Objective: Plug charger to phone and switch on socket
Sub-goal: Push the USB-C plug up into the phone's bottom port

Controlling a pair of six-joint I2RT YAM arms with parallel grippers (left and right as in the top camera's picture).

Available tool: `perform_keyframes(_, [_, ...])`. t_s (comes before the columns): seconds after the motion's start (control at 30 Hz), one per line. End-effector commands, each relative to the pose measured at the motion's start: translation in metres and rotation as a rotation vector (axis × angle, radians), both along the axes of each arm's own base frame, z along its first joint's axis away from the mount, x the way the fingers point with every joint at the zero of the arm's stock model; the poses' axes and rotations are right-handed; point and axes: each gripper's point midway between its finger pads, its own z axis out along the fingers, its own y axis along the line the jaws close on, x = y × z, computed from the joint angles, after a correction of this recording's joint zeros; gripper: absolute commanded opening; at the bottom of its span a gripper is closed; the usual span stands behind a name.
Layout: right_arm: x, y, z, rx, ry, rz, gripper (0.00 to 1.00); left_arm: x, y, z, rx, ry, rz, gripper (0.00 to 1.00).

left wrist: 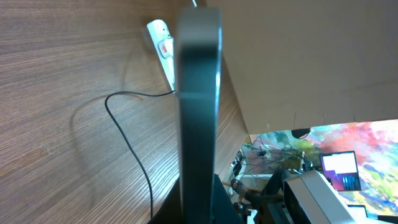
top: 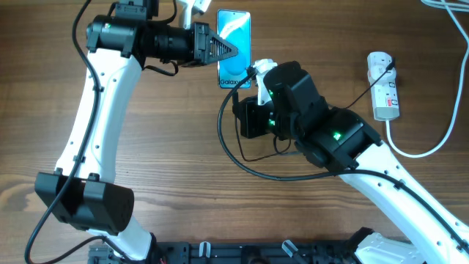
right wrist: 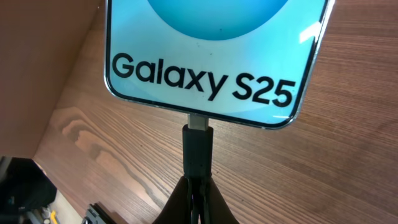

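The phone (top: 234,40) with its cyan screen and white "Galaxy S25" strip is held up over the table's far middle. My left gripper (top: 226,49) is shut on its left edge; in the left wrist view the phone (left wrist: 199,93) shows edge-on between the fingers. My right gripper (right wrist: 198,186) is shut on the charger's dark connector (right wrist: 198,149), whose tip touches the phone's port (right wrist: 199,121) at the bottom edge. The thin black charger cable (top: 227,139) loops under my right arm. The white socket (top: 383,86) lies at the right, also seen in the left wrist view (left wrist: 163,50).
The socket's thick white cord (top: 440,139) curves off toward the right edge. A thin black cable (left wrist: 134,143) runs across the wood from the socket. Behind the table is a cardboard wall (left wrist: 298,56).
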Motion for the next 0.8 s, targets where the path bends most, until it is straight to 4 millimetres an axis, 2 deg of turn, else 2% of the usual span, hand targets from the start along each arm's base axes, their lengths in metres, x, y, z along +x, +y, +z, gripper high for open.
perform_keyframes(0.0, [0.0018, -0.0027, 0.0098, 0.011, -0.034, -0.022, 0.04, -0.003, -0.001, 0.0115, -0.019, -0.048, -0.021, 0.04])
perform_keyframes(0.57, [0.001, 0.0026, 0.0144, 0.038, -0.039, -0.002, 0.04, -0.0032, -0.0013, 0.0115, -0.019, -0.047, -0.022, 0.04])
perform_keyframes(0.77, [0.009, -0.001, 0.0173, 0.025, -0.077, -0.032, 0.04, -0.0042, -0.0011, 0.0108, -0.018, -0.039, -0.022, 0.04])
